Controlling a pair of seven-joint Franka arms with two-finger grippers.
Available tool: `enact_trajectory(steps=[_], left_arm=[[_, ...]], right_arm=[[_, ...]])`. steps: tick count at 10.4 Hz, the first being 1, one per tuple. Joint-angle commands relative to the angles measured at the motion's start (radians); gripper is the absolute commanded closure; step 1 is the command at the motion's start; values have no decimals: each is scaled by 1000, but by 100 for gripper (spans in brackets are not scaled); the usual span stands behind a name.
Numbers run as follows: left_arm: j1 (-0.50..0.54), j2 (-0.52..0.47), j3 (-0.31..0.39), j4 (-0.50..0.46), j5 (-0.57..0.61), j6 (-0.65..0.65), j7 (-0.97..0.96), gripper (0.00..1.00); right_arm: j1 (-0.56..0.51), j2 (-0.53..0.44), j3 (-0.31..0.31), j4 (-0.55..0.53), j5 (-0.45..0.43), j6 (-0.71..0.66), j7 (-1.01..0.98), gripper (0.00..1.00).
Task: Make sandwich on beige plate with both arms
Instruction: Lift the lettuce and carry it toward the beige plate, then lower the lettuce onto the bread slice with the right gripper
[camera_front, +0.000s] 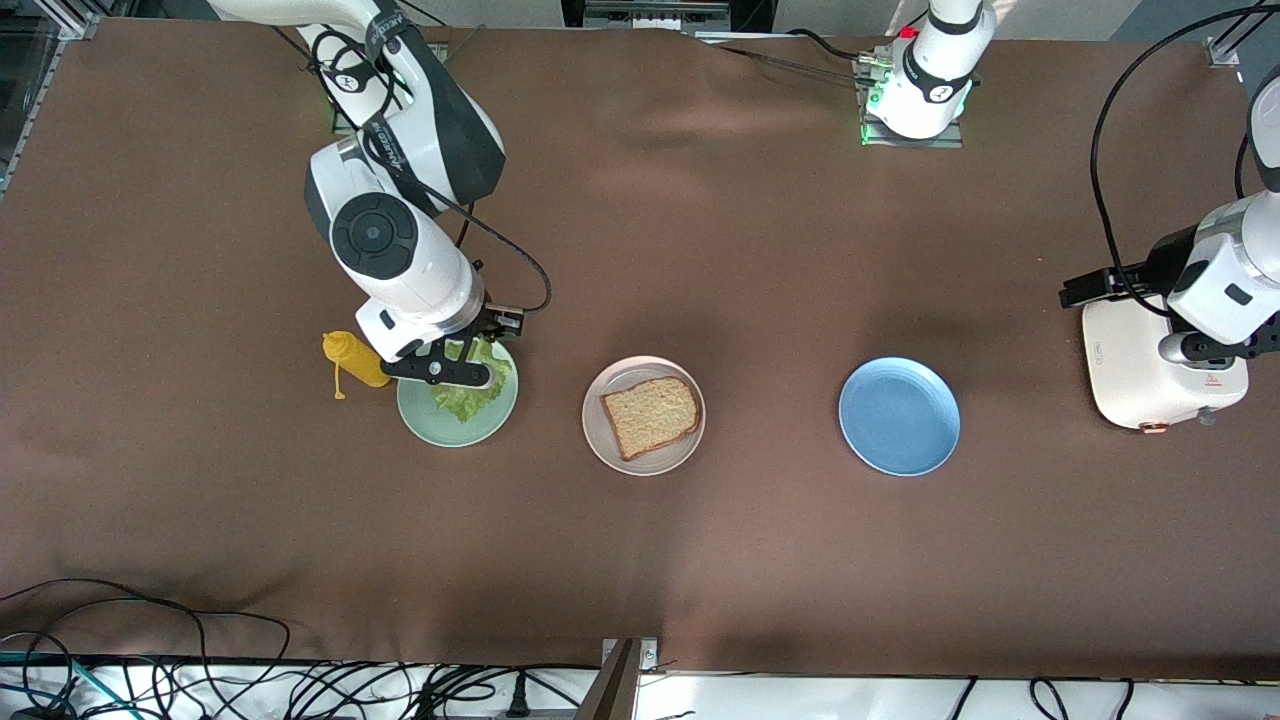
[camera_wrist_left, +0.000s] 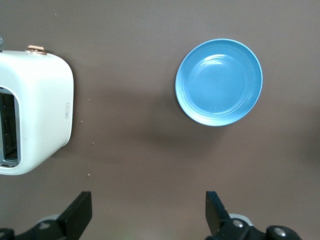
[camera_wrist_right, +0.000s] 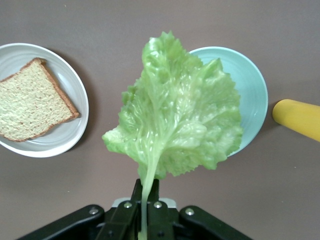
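Green and crinkled, the lettuce leaf (camera_wrist_right: 175, 110) hangs from the right gripper (camera_wrist_right: 142, 200), whose jaws are pressed together on its pale stem, just over the mint-green plate (camera_front: 457, 412). By my reckoning the lettuce step is in hand: one bread slice (camera_front: 650, 415) already lies on the beige plate (camera_front: 643, 415) at the middle of the table, the leaf is lifted but not yet carried across, and no second slice shows anywhere. The next move, I judge, calls for swinging the leaf toward three o'clock in the front view, from the green plate to over the bread, lowering it until it drapes flat and only then letting go; held by the stem alone, it may flop or slide off the crust. The bread looks square, brown and grainy with a darker crust, lying flat and slightly askew inside the raised rim. The leaf is glossy, veined and ruffled at its edges. A yellow squeeze bottle (camera_front: 352, 360) lies just beside the green plate at its nine o'clock. The left gripper (camera_wrist_left: 148, 210) waits with its jaws spread wide and empty, up over the white toaster (camera_front: 1150, 370), with the blue plate (camera_front: 899, 416) bare between toaster and sandwich.
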Motion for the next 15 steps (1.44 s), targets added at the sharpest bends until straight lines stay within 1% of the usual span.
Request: enact_trajectory(steps=[1, 3, 5, 6, 8, 9, 10, 11, 12, 13, 14, 15], left_arm=[[7, -7, -6, -6, 15, -14, 1, 0], [7, -7, -6, -6, 15, -20, 1, 0], [7, -6, -6, -6, 15, -21, 1, 0], [7, -6, -6, -6, 15, -21, 1, 0], [7, -6, -6, -6, 15, -46, 3, 0], [7, -4, -6, -3, 15, -47, 3, 0], [6, -4, -6, 0, 15, -47, 1, 0], [6, -4, -6, 1, 15, -47, 1, 0], [9, -4, -6, -2, 15, -47, 3, 0], [12, -4, -6, -3, 15, -47, 1, 0], [10, -4, -6, -2, 15, -49, 1, 0], [12, -4, -6, -3, 15, -49, 1, 0]], right_arm=[[25, 26, -4, 34, 7, -8, 13, 100], [28, 33, -4, 36, 7, 42, 31, 100], [25, 30, -4, 36, 17, 35, 31, 99], [31, 47, -3, 33, 32, 52, 25, 94], [102, 58, -6, 41, 26, 67, 77, 100], [114, 66, -6, 54, 26, 161, 138, 100], [128, 98, -3, 56, 30, 237, 149, 100], [166, 130, -4, 57, 30, 278, 162, 100], [175, 156, -4, 64, 30, 324, 227, 100], [204, 188, -4, 64, 27, 398, 281, 100], [229, 216, -4, 64, 29, 491, 291, 100], [231, 242, -6, 64, 27, 569, 289, 100]])
